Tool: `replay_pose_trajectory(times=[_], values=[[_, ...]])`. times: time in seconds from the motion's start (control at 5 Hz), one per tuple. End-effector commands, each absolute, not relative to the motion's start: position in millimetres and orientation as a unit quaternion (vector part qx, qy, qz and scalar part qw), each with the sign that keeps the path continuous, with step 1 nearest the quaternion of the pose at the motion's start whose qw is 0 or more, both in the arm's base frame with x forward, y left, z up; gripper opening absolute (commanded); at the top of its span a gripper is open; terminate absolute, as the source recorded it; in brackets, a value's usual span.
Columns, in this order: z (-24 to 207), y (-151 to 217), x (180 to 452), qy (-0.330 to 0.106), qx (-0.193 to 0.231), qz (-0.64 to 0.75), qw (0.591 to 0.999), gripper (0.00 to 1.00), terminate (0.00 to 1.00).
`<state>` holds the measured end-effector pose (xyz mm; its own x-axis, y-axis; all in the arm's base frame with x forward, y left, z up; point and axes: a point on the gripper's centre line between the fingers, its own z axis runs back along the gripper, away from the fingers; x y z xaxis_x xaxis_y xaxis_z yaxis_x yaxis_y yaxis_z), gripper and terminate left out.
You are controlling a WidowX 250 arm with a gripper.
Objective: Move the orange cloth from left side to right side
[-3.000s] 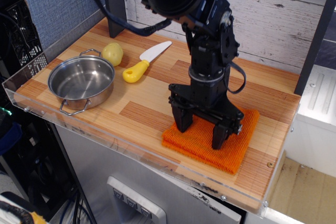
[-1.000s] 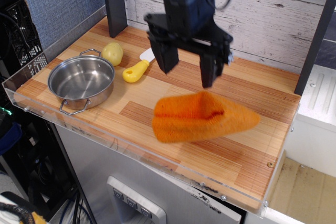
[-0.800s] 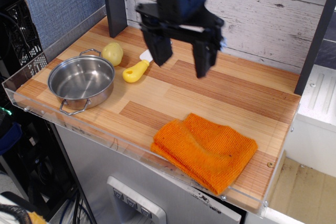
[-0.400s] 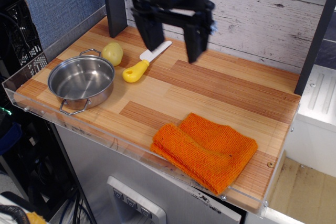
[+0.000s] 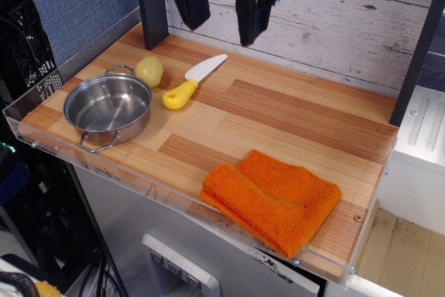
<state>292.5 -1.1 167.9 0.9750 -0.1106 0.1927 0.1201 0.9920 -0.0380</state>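
The orange cloth [image 5: 271,196] lies loosely folded on the wooden table [image 5: 292,113] at the front right, near the front edge. My gripper [image 5: 219,12] hangs open and empty high at the top of the view, above the back of the table and far from the cloth. Its two black fingers [image 5: 249,13] point down and stand wide apart.
A steel pan [image 5: 108,107] sits at the left front. A yellow potato [image 5: 149,71] lies behind it, and a toy knife [image 5: 191,81] with a yellow handle lies beside that. A clear acrylic rim [image 5: 160,189] runs along the table's front edge. A dark post [image 5: 149,1] stands at the back left.
The gripper let go of the cloth, which dropped onto the front right of the table. The gripper then rose and moved back and left, open.
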Motion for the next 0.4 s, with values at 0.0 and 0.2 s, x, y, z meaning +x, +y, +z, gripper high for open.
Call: replay_pose_trajectory(times=[0.0, 0.2], values=[[180.3, 5.4, 294.1, -0.096, -0.020, -0.073, 0.992, 1.00, 0.00], [180.3, 5.4, 294.1, -0.096, -0.020, -0.073, 0.992, 1.00, 1.00]])
